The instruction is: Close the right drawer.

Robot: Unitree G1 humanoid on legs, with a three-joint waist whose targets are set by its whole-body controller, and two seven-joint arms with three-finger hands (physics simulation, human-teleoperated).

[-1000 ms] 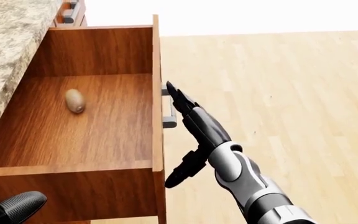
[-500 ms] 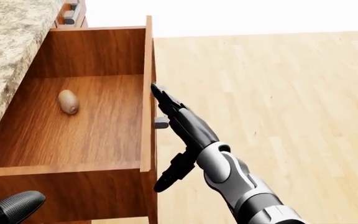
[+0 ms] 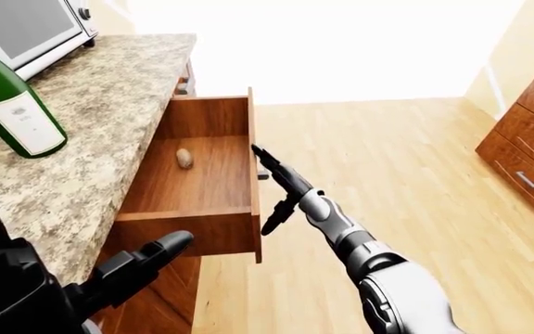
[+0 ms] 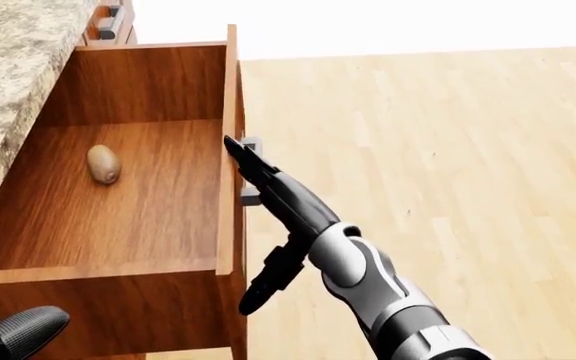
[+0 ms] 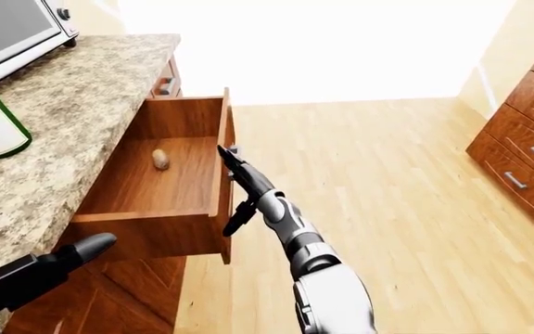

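The right drawer (image 4: 138, 217) stands pulled out from under the granite counter, its wooden front panel (image 4: 230, 112) edge-on in the head view. A small brown oval object (image 4: 103, 164) lies on its floor. My right hand (image 4: 255, 171) is open, its straight fingers (image 4: 268, 184) laid flat against the outside of the front panel beside the metal handle (image 4: 249, 196), thumb hanging down. My left hand (image 3: 146, 254) is open and low at the left, below the counter edge, touching nothing.
On the granite counter (image 3: 91, 118) stand a green wine bottle (image 3: 12, 104) and a toaster oven (image 3: 26, 28). Another handle (image 4: 111, 19) shows on the drawer at the top. A wooden cabinet with drawers (image 3: 527, 160) stands at the right across the plank floor (image 3: 388, 153).
The drawer's front panel has shifted left in the head view, sliding inward, with my right hand following against it. The oval object moved left with the drawer.
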